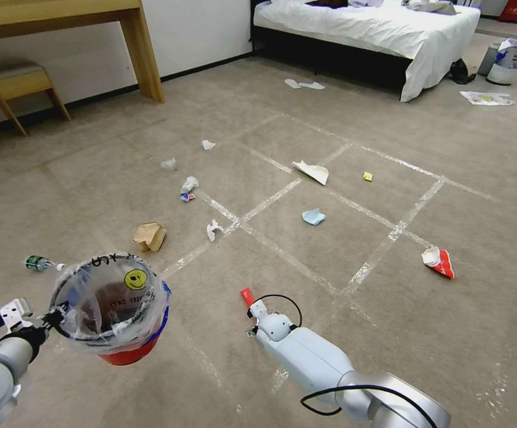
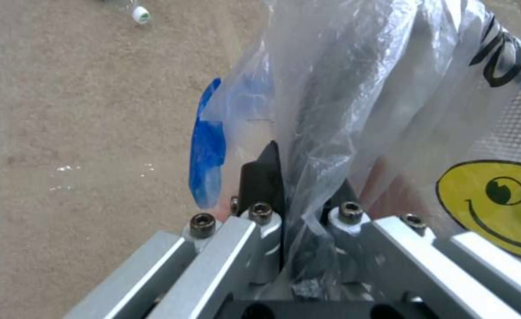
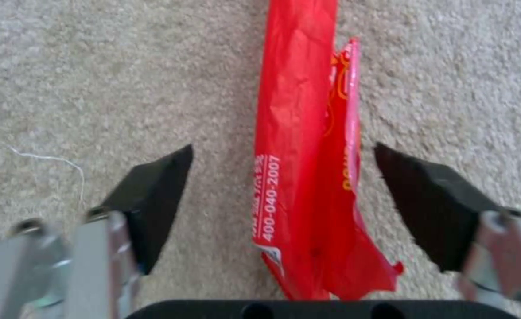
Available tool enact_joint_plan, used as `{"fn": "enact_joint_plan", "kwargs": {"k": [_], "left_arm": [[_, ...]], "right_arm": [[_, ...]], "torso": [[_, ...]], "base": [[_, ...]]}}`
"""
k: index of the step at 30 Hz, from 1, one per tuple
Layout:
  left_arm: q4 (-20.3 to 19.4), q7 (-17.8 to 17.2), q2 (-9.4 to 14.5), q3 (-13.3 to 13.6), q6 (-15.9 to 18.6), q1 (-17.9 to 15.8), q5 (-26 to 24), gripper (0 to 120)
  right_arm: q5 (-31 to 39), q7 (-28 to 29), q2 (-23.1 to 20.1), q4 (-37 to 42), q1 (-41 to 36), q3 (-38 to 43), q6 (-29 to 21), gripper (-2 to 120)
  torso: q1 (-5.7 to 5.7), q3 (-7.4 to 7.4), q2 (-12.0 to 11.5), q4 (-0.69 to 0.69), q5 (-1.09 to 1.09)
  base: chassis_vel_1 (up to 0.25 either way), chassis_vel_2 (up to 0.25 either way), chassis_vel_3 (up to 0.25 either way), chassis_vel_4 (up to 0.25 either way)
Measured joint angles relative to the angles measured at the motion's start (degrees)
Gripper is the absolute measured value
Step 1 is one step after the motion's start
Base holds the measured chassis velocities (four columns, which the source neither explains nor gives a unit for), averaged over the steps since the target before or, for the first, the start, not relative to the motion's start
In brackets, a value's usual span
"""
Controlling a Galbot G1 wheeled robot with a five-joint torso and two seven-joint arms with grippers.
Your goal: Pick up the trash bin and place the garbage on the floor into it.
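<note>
My left gripper (image 1: 53, 318) is shut on the rim of the red trash bin (image 1: 110, 312) and holds it above the floor (image 1: 329, 333). In the left wrist view its fingers (image 2: 260, 177) pinch the clear bag and rim beside the smiley sticker (image 2: 497, 204). The right gripper (image 1: 250, 310) is low over a red wrapper strip (image 1: 246, 295). Seen from the right wrist, the gripper (image 3: 282, 148) is open with the wrapper (image 3: 302, 177) lying between its fingers (image 3: 154, 195). More garbage is scattered: a brown paper bag (image 1: 149, 236), a small bottle (image 1: 39, 263), a blue tissue (image 1: 313, 217), a red-white packet (image 1: 439, 261).
White paper (image 1: 313, 171) and white tissues (image 1: 213, 229) lie along the tape lines. A wooden desk leg (image 1: 145, 53) and stool (image 1: 17, 83) stand far left. The bed (image 1: 365, 30) and a grey mesh bin (image 1: 508, 59) are at the back right.
</note>
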Motion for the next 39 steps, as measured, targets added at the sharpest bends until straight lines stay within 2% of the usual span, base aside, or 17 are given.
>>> {"fn": "enact_joint_plan", "kwargs": {"k": [2,4,5,7,8,10,11,14,23,27,29,33,34,35,37,38,39], "left_arm": [[-0.2,0.2,0.0,-0.3,-0.1,0.2,0.0,3],[-0.3,0.5,-0.1,-0.8,-0.2,0.7,0.0,3],[-0.3,0.5,-0.1,-0.8,-0.2,0.7,0.0,3],[-0.3,0.6,-0.3,-0.8,-0.4,0.7,0.1,3],[-0.3,0.6,-0.3,-0.8,-0.4,0.7,0.1,3],[-0.3,0.7,-0.4,-0.7,-0.4,0.7,0.2,3],[-0.3,0.7,-0.4,-0.7,-0.4,0.7,0.2,3],[-0.1,0.9,-0.5,-0.4,-0.6,0.6,0.5,3],[0.6,1.3,-1.0,0.3,-0.8,0.4,1.4,3],[0.9,1.5,-1.0,0.6,-1.0,0.5,1.8,3],[0.9,1.5,-0.9,0.6,-1.0,0.6,1.8,3],[0.4,1.5,-0.3,0.6,-1.0,1.0,1.3,3],[0.4,1.5,-0.3,0.6,-1.0,1.0,1.3,3],[0.2,1.4,0.0,0.6,-1.0,1.1,0.9,3],[-0.1,1.2,0.7,1.0,-1.0,1.1,-0.1,3],[-0.1,1.2,0.7,1.0,-1.0,1.1,-0.1,3],[-0.2,1.1,0.9,1.2,-0.9,1.0,-0.3,3]], "right_arm": [[-0.9,-0.4,0.5,-1.0,0.0,0.3,1.0,71],[-2.3,-0.9,1.1,-2.4,0.0,0.8,2.5,59],[-2.3,-0.9,1.1,-2.4,0.0,0.8,2.5,59],[-2.9,-1.1,1.2,-2.9,0.0,1.3,2.9,48],[-2.9,-1.1,1.2,-2.9,0.0,1.3,2.9,48],[-3.6,-1.4,1.1,-3.4,-0.1,1.6,3.4,37],[-3.6,-1.4,1.1,-3.4,-0.1,1.6,3.4,37],[-4.6,-1.7,0.5,-3.6,-0.5,2.2,3.8,22],[-2.9,-1.5,-2.4,-0.1,-1.7,2.6,3.4,5],[-0.1,0.2,-5.9,5.4,-3.0,2.3,3.1,0],[1.0,1.0,-7.1,7.7,-3.4,2.2,3.1,0],[5.7,3.4,-10.8,17.6,-4.6,2.5,3.7,0],[5.7,3.4,-10.8,17.6,-4.6,2.5,3.7,0],[7.5,4.1,-12.3,22.4,-5.2,3.3,4.2,0],[12.0,5.5,-16.5,38.4,-7.1,7.0,8.0,0],[12.0,5.5,-16.5,38.4,-7.1,7.0,8.0,0],[13.1,5.5,-17.5,41.8,-7.5,7.8,9.2,0]], "torso": [[0.00,0.00,0.0,0.00,0.00],[0.00,0.00,0.0,0.00,0.00],[0.00,0.00,0.0,0.00,0.00],[0.00,0.00,0.0,0.00,0.00],[0.00,0.00,0.0,0.00,0.00],[0.00,0.00,0.0,0.00,0.00],[0.00,0.00,0.0,0.00,0.00],[0.00,0.00,0.0,0.00,0.00],[0.00,0.00,0.0,0.00,0.01],[0.00,0.00,0.0,-0.01,0.01],[0.00,0.00,0.0,-0.01,0.00],[0.00,0.00,0.0,0.01,0.01],[0.00,0.00,0.0,0.01,0.01],[0.00,0.00,0.0,0.01,0.01],[0.00,0.00,0.0,0.01,0.02],[0.00,0.00,0.0,0.01,0.02],[0.00,0.00,0.0,0.01,0.01]], "base": [[0.000,0.000,0.000,0.000],[0.000,0.000,0.000,0.000],[0.000,0.000,0.000,0.000],[0.000,0.000,0.000,0.000],[0.000,0.000,0.000,0.000],[0.000,0.000,0.000,0.000],[0.000,0.000,0.000,0.000],[0.000,0.000,0.000,0.000],[0.000,0.000,0.000,0.000],[0.000,0.000,0.000,0.000],[0.000,0.000,0.000,0.000],[0.000,0.000,0.000,0.000],[0.000,0.000,0.000,0.000],[0.000,0.000,0.000,0.000],[0.000,0.000,0.000,0.000],[0.000,0.000,0.000,0.000],[0.000,0.000,0.000,0.000]]}}
